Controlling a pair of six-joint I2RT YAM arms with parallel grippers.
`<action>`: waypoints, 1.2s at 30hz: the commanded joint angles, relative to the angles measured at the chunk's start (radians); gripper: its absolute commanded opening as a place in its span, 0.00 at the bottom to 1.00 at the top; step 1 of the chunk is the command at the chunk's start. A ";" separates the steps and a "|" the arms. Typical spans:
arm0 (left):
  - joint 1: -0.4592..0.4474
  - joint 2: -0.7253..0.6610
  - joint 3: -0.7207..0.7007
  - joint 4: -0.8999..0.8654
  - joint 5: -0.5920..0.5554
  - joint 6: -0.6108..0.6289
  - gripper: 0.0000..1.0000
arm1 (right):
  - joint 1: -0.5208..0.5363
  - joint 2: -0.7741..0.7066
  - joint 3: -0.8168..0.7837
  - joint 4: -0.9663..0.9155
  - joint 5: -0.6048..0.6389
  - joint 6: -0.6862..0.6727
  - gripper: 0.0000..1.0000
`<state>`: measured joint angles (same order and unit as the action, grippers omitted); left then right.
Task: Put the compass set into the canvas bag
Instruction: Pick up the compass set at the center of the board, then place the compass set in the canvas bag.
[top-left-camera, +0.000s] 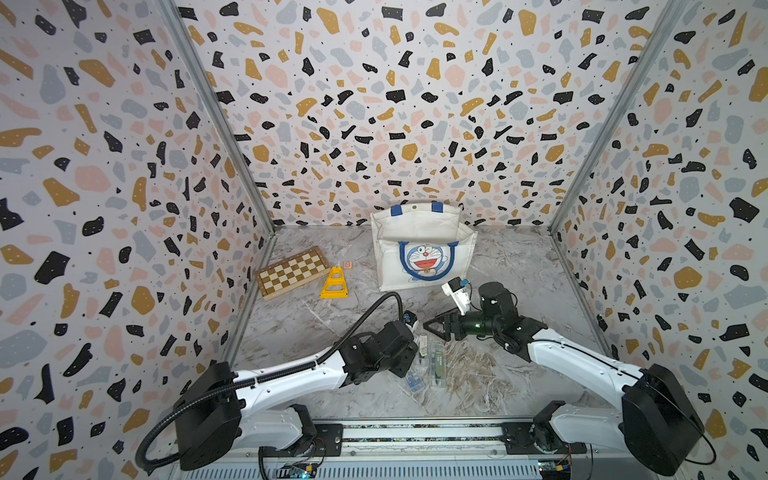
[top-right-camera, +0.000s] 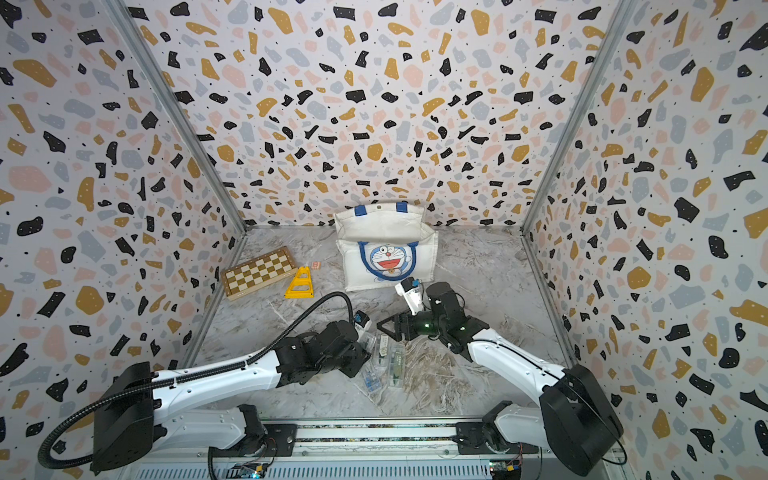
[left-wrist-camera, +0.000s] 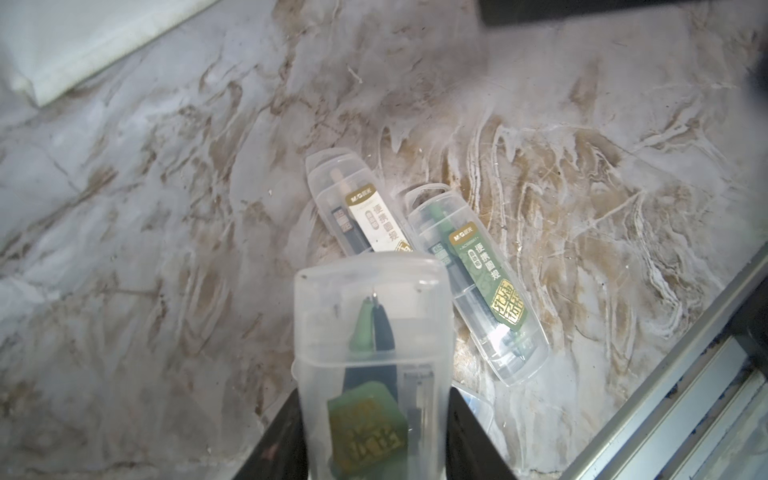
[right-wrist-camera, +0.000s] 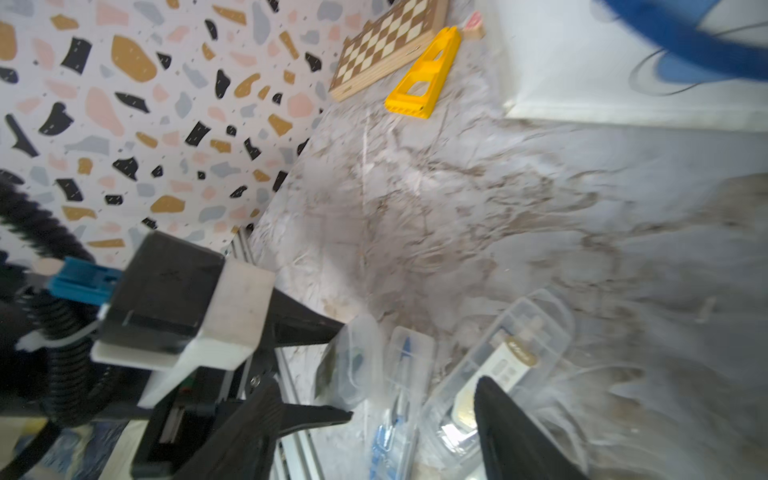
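Note:
My left gripper is shut on a clear plastic compass set with a green label, its black fingers pressed against both sides of the case. Two more compass sets lie on the marble just beyond it, one white-labelled and one green-labelled. A blue one lies beside them. My right gripper hovers open just past this pile, holding nothing. The canvas bag stands upright and open near the back wall in both top views, behind the grippers.
A wooden chessboard, a yellow triangular frame and a small pink block lie at the back left, beside the bag. The metal rail at the table's front edge runs close to the compass sets. Patterned walls enclose three sides.

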<state>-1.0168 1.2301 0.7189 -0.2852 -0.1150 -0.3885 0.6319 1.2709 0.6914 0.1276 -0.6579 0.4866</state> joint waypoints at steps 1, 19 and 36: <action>-0.003 -0.046 -0.033 0.074 0.007 0.123 0.11 | 0.024 0.047 0.037 -0.006 -0.081 0.025 0.74; -0.004 -0.081 -0.071 0.144 0.000 0.145 0.11 | 0.094 0.175 0.008 0.129 -0.132 0.116 0.46; -0.005 -0.130 -0.066 0.081 -0.040 0.149 0.73 | -0.001 0.068 0.084 -0.087 0.014 0.015 0.04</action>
<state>-1.0168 1.1309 0.6533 -0.2058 -0.1444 -0.2489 0.6762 1.4151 0.7071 0.1272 -0.6872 0.5583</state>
